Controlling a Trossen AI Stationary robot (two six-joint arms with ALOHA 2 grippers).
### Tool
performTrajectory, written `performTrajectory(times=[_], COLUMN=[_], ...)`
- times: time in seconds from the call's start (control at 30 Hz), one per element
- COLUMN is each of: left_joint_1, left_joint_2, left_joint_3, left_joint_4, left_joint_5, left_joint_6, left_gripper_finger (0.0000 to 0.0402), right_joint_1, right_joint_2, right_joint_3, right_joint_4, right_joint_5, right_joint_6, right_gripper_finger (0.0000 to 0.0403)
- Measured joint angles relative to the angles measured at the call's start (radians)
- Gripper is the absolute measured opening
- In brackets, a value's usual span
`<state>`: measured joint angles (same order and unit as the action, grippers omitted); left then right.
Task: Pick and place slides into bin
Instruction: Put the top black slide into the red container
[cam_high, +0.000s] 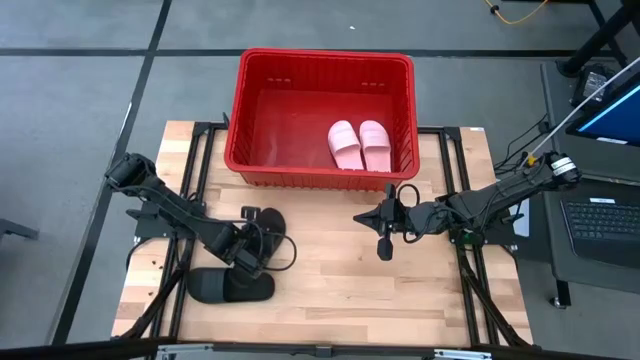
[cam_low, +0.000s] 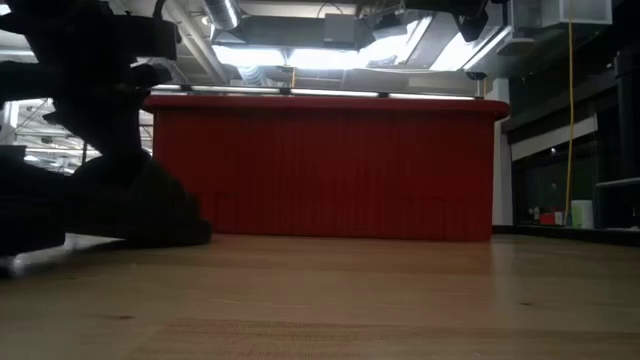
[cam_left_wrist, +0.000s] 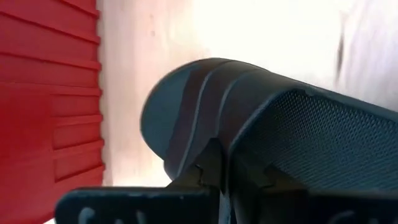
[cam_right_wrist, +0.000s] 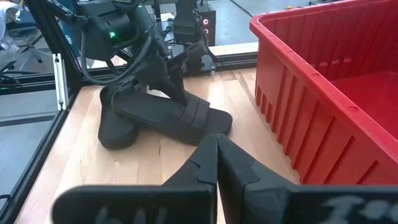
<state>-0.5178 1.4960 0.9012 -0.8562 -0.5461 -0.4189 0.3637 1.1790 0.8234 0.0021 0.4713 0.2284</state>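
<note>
Two pink slides (cam_high: 358, 144) lie side by side on the floor of the red bin (cam_high: 262, 92), at its right. My left gripper (cam_high: 255, 243) is shut on a black slide (cam_right_wrist: 168, 112) on the table's left half, in front of the bin. The slide shows close up in the left wrist view (cam_left_wrist: 249, 118). The second black slide (cam_high: 230, 287) lies flat on the table, nearer the front edge. My right gripper (cam_high: 362, 216) is shut and empty, above the table's middle, pointing toward the left arm. My left gripper pinches the black slide between its two fingers (cam_left_wrist: 211, 177) at the sole's side edge (cam_left_wrist: 205, 146), beside the wide strap (cam_left_wrist: 323, 143). The fingers come from above, slanting down (cam_right_wrist: 166, 81). The slide sits tilted, its strap end (cam_right_wrist: 214, 124) low at the table.
The bin's slotted near wall (cam_low: 320, 170) stands across the far side of the table. Bare wood (cam_high: 400, 290) lies at the table's middle and right front. Black frame rails (cam_high: 470, 280) run along both table sides.
</note>
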Motion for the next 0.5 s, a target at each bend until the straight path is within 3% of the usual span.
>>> performTrajectory(times=[0.3, 0.5], left_joint_1=[0.000, 0.000], left_joint_2=[0.001, 0.001], left_joint_3=[0.122, 0.262], left_joint_4=[-0.017, -0.026], left_joint_5=[-0.014, -0.080], left_joint_6=[0.008, 0.065], left_gripper_finger=[0.0006, 0.0005], right_joint_1=[0.000, 0.000], right_joint_2=[0.000, 0.001], right_joint_3=[0.000, 0.000], right_joint_4=[-0.112, -0.154], right_joint_5=[-0.001, -0.001], right_joint_6=[0.032, 0.054], right_gripper_finger=[0.0004, 0.0004])
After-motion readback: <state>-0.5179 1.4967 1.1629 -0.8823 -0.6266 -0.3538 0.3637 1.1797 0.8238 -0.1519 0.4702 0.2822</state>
